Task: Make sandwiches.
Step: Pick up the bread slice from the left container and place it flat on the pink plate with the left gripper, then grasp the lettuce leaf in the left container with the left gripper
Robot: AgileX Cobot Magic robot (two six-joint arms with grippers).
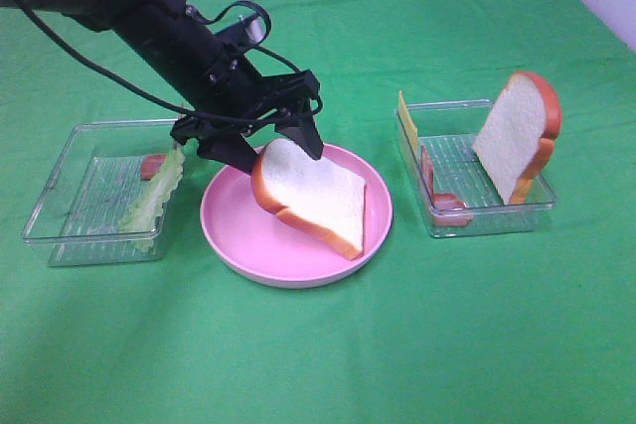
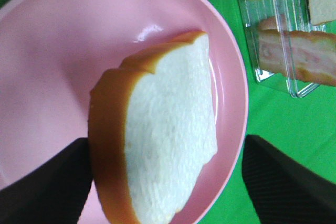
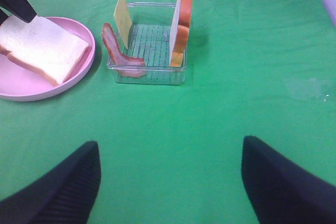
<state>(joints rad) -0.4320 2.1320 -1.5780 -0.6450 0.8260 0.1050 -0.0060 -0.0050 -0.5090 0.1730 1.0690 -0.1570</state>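
Pink plate (image 1: 248, 245) is seen nearest the high camera, set on the green desk (image 1: 318, 364) between two clear trays. One bread slice (image 1: 316, 196) is lodged in the plate at a tilt: its lower edge is rested on the plate toward the right rim, and its crusted upper end is raised toward the left hand (image 1: 276, 154). That hand is held over the plate's back left part, with its fingers (image 2: 47, 187) spread wide on either side of the raised end. In the left wrist view one finger is seen just beside the crust, though whether it touches cannot be told, and the other is well apart from the slice. Nothing is clamped.

The left tray (image 1: 60, 186) is placed just left of the plate. Lettuce (image 1: 154, 196) is laid along its right side, and a small reddish piece (image 1: 152, 164) is seen beside the leaf's far end. The right tray (image 1: 497, 220) is set to the right of the plate, apart from it. A second slice (image 1: 517, 131) is propped upright at its right wall, cheese (image 1: 407, 124) is stood on edge at its left wall, and bacon (image 1: 442, 201) is draped at its near left corner.

The right hand (image 3: 169, 153) is shown only by its own wrist camera. It is held above bare desk, well apart from the right tray, its fingers parted wide with nothing between them.
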